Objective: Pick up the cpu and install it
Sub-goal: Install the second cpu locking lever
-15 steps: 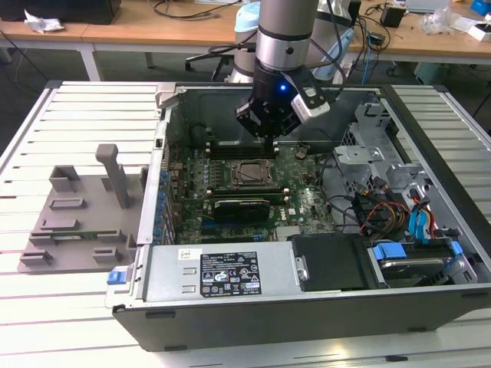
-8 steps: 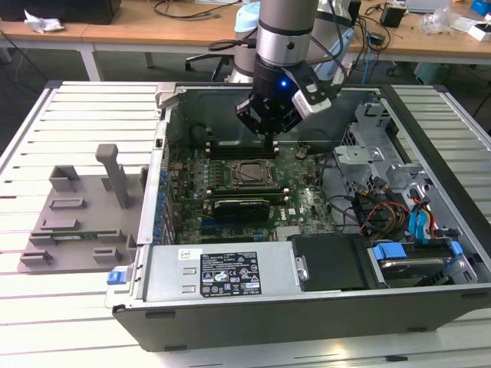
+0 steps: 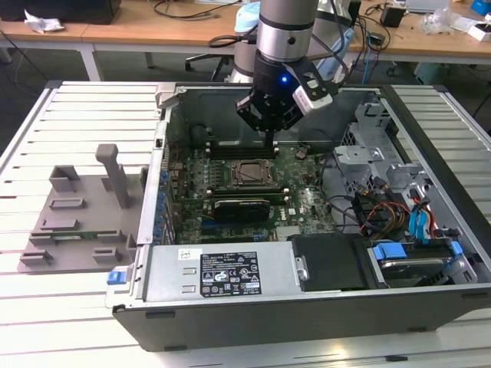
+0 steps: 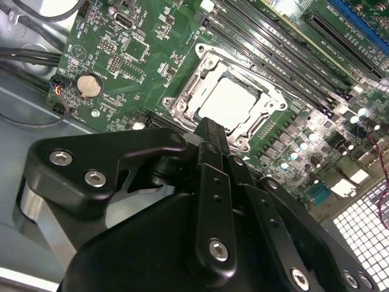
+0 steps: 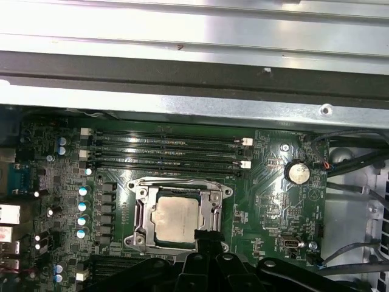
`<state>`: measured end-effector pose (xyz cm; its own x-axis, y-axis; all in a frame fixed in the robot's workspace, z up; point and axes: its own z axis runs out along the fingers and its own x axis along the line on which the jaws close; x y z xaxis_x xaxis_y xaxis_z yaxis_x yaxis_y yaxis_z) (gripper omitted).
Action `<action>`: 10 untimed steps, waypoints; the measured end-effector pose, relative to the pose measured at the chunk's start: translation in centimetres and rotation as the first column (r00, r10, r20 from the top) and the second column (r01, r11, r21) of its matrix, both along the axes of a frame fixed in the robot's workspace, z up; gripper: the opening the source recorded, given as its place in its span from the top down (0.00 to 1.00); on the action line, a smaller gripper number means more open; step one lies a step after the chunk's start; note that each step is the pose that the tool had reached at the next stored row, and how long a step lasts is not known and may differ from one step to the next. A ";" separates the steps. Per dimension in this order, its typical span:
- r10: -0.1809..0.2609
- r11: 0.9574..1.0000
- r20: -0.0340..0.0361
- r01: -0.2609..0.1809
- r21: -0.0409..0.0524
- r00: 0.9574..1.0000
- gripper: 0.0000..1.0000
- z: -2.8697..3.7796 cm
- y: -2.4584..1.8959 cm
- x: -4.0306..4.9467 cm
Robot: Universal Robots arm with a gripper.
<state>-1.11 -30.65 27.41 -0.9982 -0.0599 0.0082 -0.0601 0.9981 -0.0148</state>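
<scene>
Silver and shiny, the cpu (image 5: 175, 220) lies flat inside the dark socket frame (image 5: 141, 214) on the green board (image 5: 267, 201), and you can see it in both wrist views; in the second wrist view the cpu (image 4: 234, 100) looks bright white from the light. The frame has metal edges all around the chip. The gripper (image 3: 270, 136) hangs over the board inside the open computer case (image 3: 230, 280), a little above the socket and toward the back wall of the case. Its black fingers (image 4: 209, 137) look pressed together into one thin tip, and nothing is held between them. In the second wrist view that tip reaches the near edge of the socket frame, just beside the chip; I cannot tell if it touches. In the first wrist view the black tip (image 5: 205, 235) sits at a corner of the chip. A round silver battery (image 5: 298, 172) sits on the board, off to one side of the socket. Long black slots (image 5: 164, 152) run in rows next to the socket. In the exterior view a long black card (image 3: 242, 207) lies across the board, in front of the socket. A grey plastic stand (image 3: 77, 218) rests on the white slatted table (image 3: 46, 307), on the exterior view's left of the case.
</scene>
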 end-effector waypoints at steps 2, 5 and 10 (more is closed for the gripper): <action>0.000 1.000 0.000 0.000 0.000 1.000 0.89 0.01 0.00 0.00; 0.000 1.000 0.000 0.000 0.000 1.000 0.89 0.02 0.00 0.00; 0.000 1.000 0.000 0.000 0.000 1.000 0.89 0.04 -0.05 0.01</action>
<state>-1.10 -30.70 27.45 -0.9981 -0.0603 0.0084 -0.0604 0.9981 -0.0151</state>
